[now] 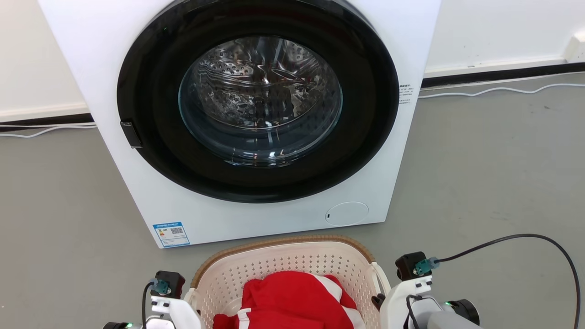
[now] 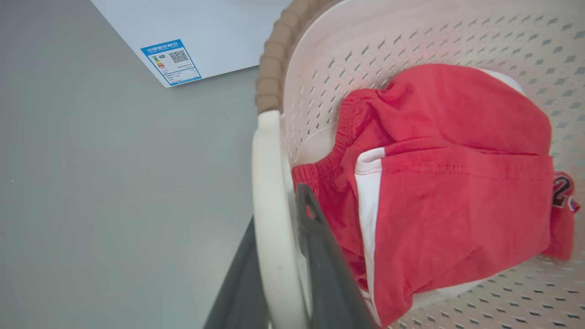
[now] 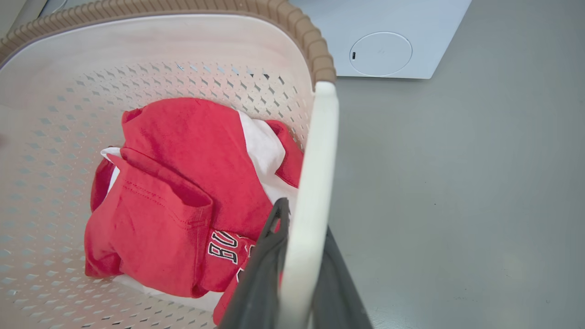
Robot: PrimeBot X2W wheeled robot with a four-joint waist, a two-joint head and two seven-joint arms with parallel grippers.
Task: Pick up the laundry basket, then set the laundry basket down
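Observation:
The laundry basket [image 1: 283,241], cream-white and perforated with a brown woven-look rim, sits low in the head view, just in front of the washer. A red and white garment [image 1: 292,297] lies inside it. My left gripper [image 2: 276,210] is shut on the basket's white left loop handle [image 2: 269,183], one dark finger inside the loop and one outside. My right gripper [image 3: 304,219] is shut the same way on the right handle [image 3: 320,160]. The basket's underside is hidden, so I cannot tell whether it touches the floor.
A white front-loading washer [image 1: 256,114] with its round glass door shut stands right behind the basket. Grey floor [image 1: 480,183] spreads on both sides. A white cable [image 1: 502,89] runs along the wall, and a black cable [image 1: 525,236] loops from my right wrist.

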